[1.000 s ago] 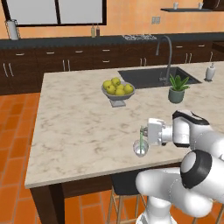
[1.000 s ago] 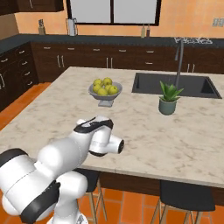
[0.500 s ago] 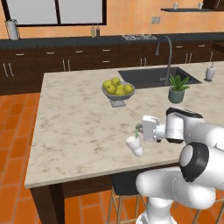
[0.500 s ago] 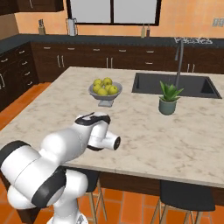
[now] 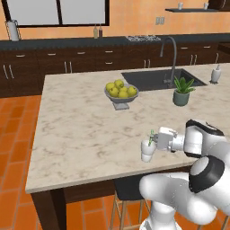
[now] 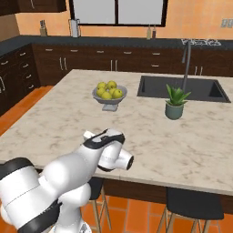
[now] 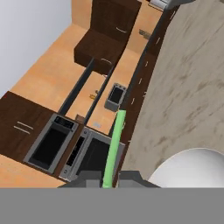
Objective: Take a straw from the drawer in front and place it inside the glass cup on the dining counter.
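The gripper (image 5: 155, 143) is clamped on the straw (image 7: 113, 148), held beside the glass cup (image 5: 147, 150). The cup stands near the dining counter's (image 5: 81, 134) front edge, with bare marble toward the fruit bowl (image 5: 120, 94).

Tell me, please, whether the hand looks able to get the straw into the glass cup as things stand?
Probably yes: the hand is shut on the straw, right beside the glass cup at the dining counter edge, with nothing between them.
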Controlling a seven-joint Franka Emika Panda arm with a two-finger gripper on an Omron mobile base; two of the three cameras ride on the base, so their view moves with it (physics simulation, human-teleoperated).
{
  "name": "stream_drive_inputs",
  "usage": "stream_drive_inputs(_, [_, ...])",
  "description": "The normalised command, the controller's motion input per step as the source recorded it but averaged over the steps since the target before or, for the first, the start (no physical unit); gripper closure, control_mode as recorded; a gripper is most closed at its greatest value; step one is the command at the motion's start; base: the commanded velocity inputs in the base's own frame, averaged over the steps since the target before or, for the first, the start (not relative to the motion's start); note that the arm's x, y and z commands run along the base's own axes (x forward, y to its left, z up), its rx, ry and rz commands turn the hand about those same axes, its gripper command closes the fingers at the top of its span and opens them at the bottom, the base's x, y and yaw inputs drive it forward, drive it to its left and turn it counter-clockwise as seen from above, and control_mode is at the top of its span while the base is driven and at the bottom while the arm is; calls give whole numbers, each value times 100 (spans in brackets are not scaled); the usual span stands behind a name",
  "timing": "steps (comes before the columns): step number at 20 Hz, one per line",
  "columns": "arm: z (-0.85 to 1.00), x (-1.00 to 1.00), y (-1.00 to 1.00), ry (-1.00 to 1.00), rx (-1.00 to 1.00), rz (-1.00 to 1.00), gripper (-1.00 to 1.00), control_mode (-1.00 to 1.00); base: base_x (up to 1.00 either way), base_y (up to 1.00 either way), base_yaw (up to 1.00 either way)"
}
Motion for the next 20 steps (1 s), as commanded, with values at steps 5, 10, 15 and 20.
stream_drive_inputs(5, [-10, -3, 3, -5, 0, 0, 100, -100, 0, 0, 0])
stream_drive_inputs(10, [-2, -13, 1, -8, 0, 0, 100, -100, 0, 0, 0])
stream_drive_inputs(15, [0, -20, 0, -6, 0, 0, -100, -100, 0, 0, 0])
stream_drive_inputs(20, [2, 0, 0, -6, 0, -2, -100, -100, 0, 0, 0])
